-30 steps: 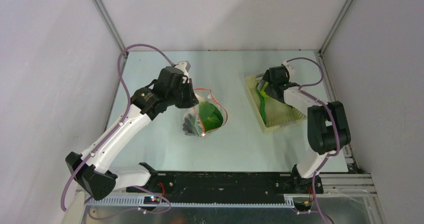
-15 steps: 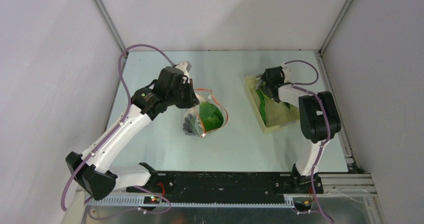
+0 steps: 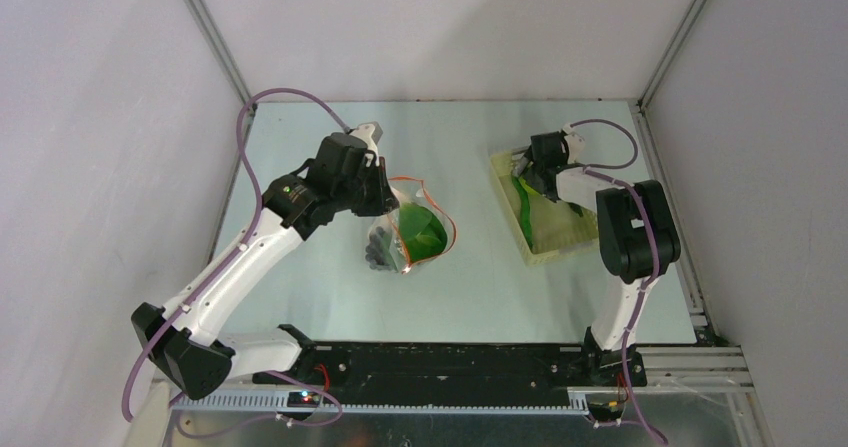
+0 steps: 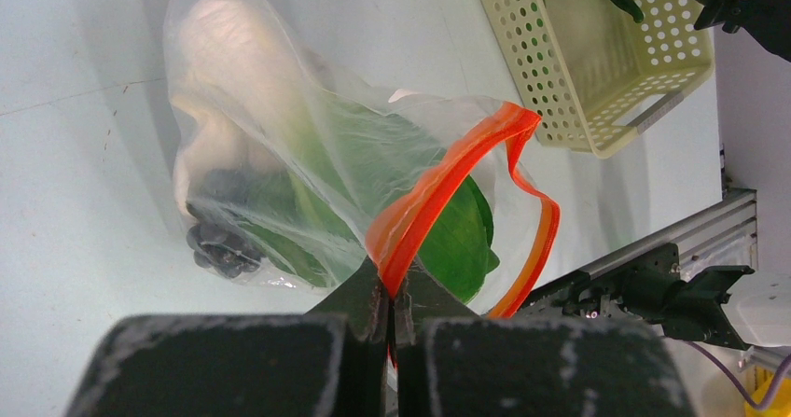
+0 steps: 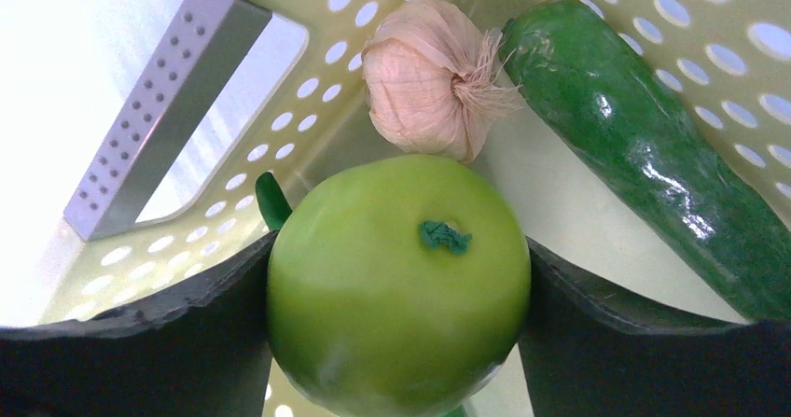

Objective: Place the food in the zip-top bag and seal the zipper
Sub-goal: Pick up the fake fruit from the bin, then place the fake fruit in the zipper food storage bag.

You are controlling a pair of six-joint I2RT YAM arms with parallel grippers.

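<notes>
My left gripper [image 4: 390,291] pinches tight on the orange-red zipper [image 4: 438,179] of the clear, crinkled zip-top bag [image 4: 270,90]. The bag gapes at mid-table [image 3: 480,287] with leafy greens [image 4: 457,240] and dark grapes [image 4: 222,244] inside. My right gripper [image 5: 396,291] presses both sides of the glossy green apple [image 5: 396,249] in the pale yellow basket [image 5: 233,202].

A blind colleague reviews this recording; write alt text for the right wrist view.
A green apple sits gripped between the two dark fingers of the right gripper, inside a pale yellow perforated basket. Behind it lie a garlic bulb and a long green cucumber.
</notes>
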